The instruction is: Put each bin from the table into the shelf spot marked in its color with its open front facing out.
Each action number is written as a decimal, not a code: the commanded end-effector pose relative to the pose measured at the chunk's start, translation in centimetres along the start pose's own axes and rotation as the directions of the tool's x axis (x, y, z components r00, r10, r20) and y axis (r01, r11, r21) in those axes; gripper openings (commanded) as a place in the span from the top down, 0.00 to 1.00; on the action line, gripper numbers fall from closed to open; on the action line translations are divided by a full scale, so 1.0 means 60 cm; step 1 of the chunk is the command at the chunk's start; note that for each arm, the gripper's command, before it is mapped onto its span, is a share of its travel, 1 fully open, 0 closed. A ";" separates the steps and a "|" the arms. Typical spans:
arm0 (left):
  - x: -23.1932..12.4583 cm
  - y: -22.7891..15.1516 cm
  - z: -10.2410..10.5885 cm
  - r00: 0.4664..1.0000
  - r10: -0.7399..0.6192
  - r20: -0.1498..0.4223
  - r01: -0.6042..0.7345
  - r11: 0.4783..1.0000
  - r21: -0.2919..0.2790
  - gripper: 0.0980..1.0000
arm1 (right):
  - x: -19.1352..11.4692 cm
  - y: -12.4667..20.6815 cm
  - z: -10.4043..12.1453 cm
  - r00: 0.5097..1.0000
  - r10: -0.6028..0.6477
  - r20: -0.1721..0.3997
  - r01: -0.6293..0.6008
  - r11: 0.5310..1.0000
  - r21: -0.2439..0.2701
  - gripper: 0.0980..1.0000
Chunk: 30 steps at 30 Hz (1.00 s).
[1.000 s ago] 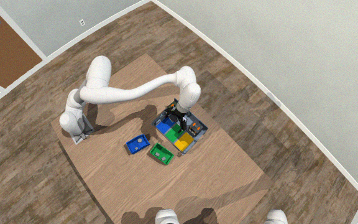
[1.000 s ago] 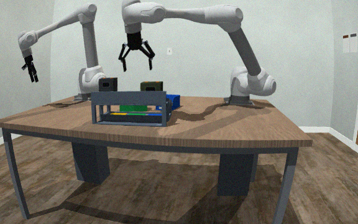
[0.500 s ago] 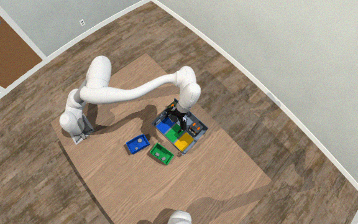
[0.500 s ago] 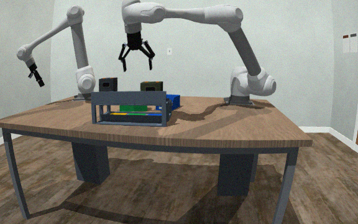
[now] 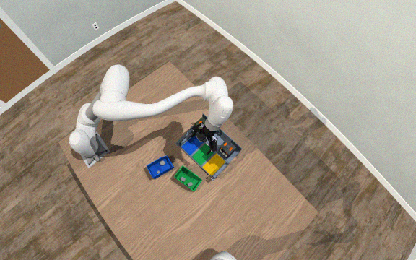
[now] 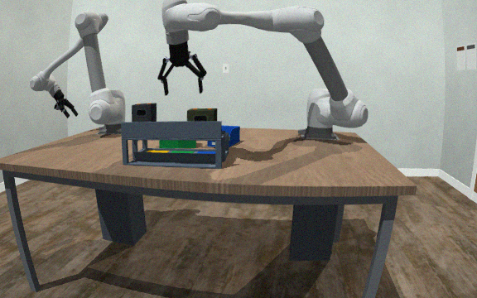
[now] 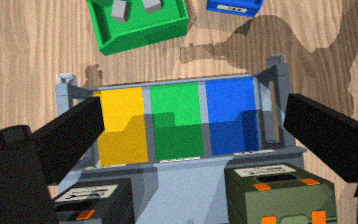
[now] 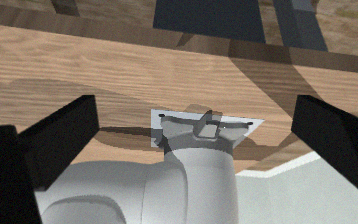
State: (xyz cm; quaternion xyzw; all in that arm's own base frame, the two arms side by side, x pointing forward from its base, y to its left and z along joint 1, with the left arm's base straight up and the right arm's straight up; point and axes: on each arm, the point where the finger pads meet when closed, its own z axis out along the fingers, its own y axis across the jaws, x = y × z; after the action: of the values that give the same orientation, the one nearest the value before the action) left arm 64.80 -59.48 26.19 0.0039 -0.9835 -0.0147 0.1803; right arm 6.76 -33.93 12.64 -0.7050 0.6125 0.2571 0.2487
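Observation:
A blue bin [image 5: 154, 170] [image 6: 233, 134] with two grey round parts and a green bin [image 5: 188, 174] [image 6: 177, 144] [image 7: 147, 39] with two grey blocks stand on the table beside the grey shelf [image 6: 171, 130] [image 7: 180, 192]. The shelf's blue mark [image 5: 191, 145] [image 7: 230, 97], green mark [image 5: 201, 156] [image 7: 175, 100] and yellow mark [image 5: 214, 165] [image 7: 122, 106] show no bin on them. No yellow bin is visible. My left gripper [image 6: 183, 93] [image 7: 193, 112] is open and empty, high above the shelf. My right gripper [image 6: 72, 115] [image 8: 194, 112] is open and empty, far from the bins, near its own arm's base.
A dark box [image 5: 226, 149] [image 6: 144, 112] [image 7: 95, 197] and an olive box [image 6: 202, 114] [image 7: 280, 197] with orange details stand on the shelf's upper board. The left arm reaches across above the table [image 5: 165, 217] [image 6: 305, 165]. The right arm's base [image 8: 207, 125] shows in the right wrist view.

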 end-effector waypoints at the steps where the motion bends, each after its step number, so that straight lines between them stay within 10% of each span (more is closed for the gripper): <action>1: 0.001 0.000 -0.002 1.000 0.000 0.002 0.000 1.000 0.001 0.00 | -0.014 0.043 0.018 0.998 0.050 0.032 -0.052 0.998 0.048 0.00; 30: 0.002 -0.001 -0.001 1.000 0.005 0.003 -0.005 1.000 0.001 0.00 | -0.024 0.063 0.031 0.996 0.077 0.053 -0.081 0.994 0.075 0.00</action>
State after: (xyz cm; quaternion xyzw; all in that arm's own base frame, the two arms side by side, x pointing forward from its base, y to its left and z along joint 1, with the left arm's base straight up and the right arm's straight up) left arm 64.80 -59.49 26.18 0.0032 -0.9835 -0.0144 0.1801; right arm 2.74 -32.09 12.06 -0.6633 0.6428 0.2608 0.2807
